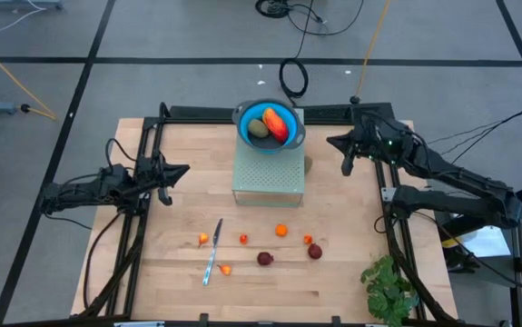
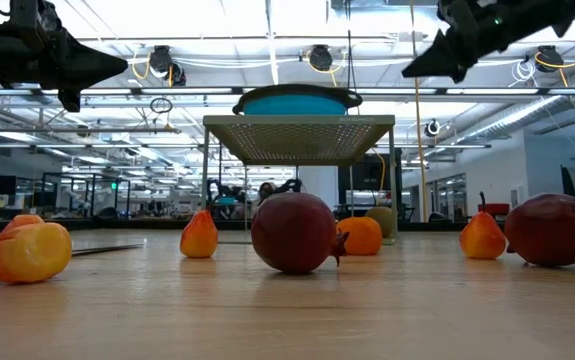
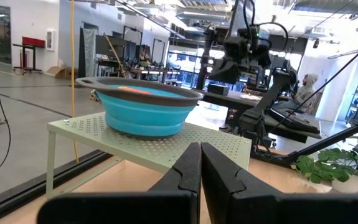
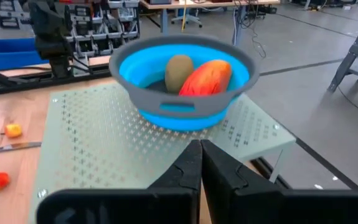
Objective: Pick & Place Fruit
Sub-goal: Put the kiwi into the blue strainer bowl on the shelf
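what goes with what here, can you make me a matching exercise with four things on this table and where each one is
Things:
1. olive-brown oval
2. silver knife
3. green plant
4. blue bowl

Places:
A. at the table's near right corner
B. on top of the pale green perforated stand
C. inside the bowl, beside the red-orange oblong
D. flat on the wood among the small scattered fruit

Pairs: 1-C, 2-D, 3-A, 4-B
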Tool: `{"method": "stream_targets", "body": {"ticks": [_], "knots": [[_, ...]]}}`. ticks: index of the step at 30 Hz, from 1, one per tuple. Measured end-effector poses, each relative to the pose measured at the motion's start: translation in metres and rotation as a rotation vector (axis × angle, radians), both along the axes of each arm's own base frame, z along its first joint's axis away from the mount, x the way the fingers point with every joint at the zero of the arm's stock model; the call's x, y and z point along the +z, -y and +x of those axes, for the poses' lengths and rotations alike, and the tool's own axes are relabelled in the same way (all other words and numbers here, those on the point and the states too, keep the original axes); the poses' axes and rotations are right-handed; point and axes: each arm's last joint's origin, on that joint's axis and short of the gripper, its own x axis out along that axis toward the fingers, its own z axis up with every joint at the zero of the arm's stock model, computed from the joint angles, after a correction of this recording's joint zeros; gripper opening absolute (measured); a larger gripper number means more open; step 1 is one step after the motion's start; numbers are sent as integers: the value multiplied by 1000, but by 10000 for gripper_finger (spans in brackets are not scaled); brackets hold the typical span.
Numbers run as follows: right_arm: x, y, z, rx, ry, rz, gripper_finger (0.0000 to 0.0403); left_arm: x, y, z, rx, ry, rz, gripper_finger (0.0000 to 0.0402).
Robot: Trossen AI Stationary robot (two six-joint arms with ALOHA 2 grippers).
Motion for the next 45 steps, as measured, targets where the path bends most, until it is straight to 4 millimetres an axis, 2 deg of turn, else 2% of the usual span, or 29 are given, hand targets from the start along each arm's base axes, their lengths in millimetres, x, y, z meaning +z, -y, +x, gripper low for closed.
{"method": "stream_targets", "body": {"ticks": [5, 12, 23, 31, 37, 45], "knots": [[-19, -3, -5, 0, -1, 1, 1, 0, 0, 0, 0, 0, 0, 10], [-35, -4, -8, 0, -29, 16, 1, 0, 0, 0, 0, 0, 0, 10], [-39, -4, -8, 1, -45, 22, 1, 0, 0, 0, 0, 0, 0, 10], [-53, -4, -6, -6, -155, 110, 7, 0, 0, 0, 0, 1, 0, 10], [-70, 0, 1, -31, -255, 228, 24, 0, 0, 0, 0, 1, 0, 10], [-88, 7, 13, 4, -388, 217, 70, 0, 0, 0, 0, 1, 0, 10]]}}
